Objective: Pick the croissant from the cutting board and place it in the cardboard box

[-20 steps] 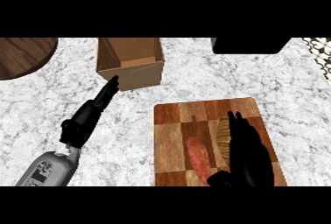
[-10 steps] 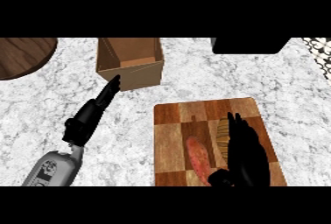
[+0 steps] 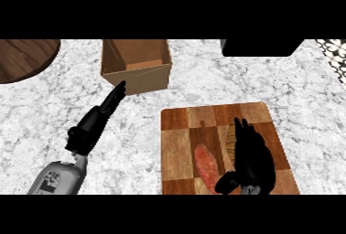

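A wooden cutting board (image 3: 182, 137) lies at the lower right of the counter. My right hand (image 3: 251, 157) rests flat over its right half, fingers straight and pointing away from me, thumb near the board's front edge. A tan ridged croissant (image 3: 231, 138) shows only as a sliver along the left side of the fingers; the hand hides the rest. The open cardboard box (image 3: 135, 66) stands at the back, left of centre. My left hand (image 3: 98, 119) stretches straight toward the box, its fingertips just short of the front left corner.
A reddish oblong piece of food (image 3: 206, 163) lies on the board just left of my right hand. A round dark wooden surface (image 3: 20, 59) is at the back left, a black object (image 3: 260, 48) at the back right, and a black-and-white patterned floor at the right edge.
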Controlling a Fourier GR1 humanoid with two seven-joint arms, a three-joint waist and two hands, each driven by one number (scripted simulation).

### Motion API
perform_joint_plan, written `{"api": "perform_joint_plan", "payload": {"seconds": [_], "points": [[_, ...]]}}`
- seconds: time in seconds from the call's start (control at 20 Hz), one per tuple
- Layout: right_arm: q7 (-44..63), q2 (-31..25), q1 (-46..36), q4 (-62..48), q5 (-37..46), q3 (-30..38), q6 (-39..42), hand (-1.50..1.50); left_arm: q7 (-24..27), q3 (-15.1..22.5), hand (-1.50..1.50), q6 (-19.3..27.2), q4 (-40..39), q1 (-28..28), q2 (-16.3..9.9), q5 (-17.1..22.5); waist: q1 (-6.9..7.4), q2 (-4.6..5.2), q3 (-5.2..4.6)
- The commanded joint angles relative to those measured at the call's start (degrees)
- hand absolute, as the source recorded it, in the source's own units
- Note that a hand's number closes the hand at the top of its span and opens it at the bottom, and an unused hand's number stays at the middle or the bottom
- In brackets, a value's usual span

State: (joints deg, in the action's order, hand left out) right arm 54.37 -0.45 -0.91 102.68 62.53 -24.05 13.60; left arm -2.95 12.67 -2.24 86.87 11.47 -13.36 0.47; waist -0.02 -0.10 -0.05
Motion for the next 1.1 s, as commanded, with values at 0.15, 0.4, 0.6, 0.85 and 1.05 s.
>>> {"api": "perform_joint_plan", "payload": {"seconds": [0.15,0.4,0.6,0.85,1.05], "points": [[-1.1,0.4,-1.7,-5.1,-0.5,1.8,-0.6,-1.50,-3.3,-0.3,0.00,-0.5,1.3,0.6,4.3,-3.2,0.01,0.08,0.06],[-2.1,-0.8,0.3,-7.2,1.8,1.8,-2.6,-1.50,-1.6,-4.5,0.00,-4.8,0.7,0.2,1.6,-1.4,-0.02,0.08,0.05],[-3.9,-2.3,2.2,-10.6,2.5,1.5,-5.7,-1.50,1.0,-2.4,0.00,-3.3,0.1,-1.9,3.8,-4.2,-0.07,0.10,0.05],[-6.7,-3.1,0.3,-10.9,-0.5,4.8,-3.9,1.50,-6.0,-3.2,0.00,-5.1,9.9,-5.0,2.7,-3.4,0.29,0.02,0.06],[-6.1,-1.7,-6.8,-17.7,2.5,4.8,-3.4,1.50,-4.3,-3.8,0.00,-4.3,3.1,0.1,5.0,-4.4,0.30,0.16,0.06]]}}
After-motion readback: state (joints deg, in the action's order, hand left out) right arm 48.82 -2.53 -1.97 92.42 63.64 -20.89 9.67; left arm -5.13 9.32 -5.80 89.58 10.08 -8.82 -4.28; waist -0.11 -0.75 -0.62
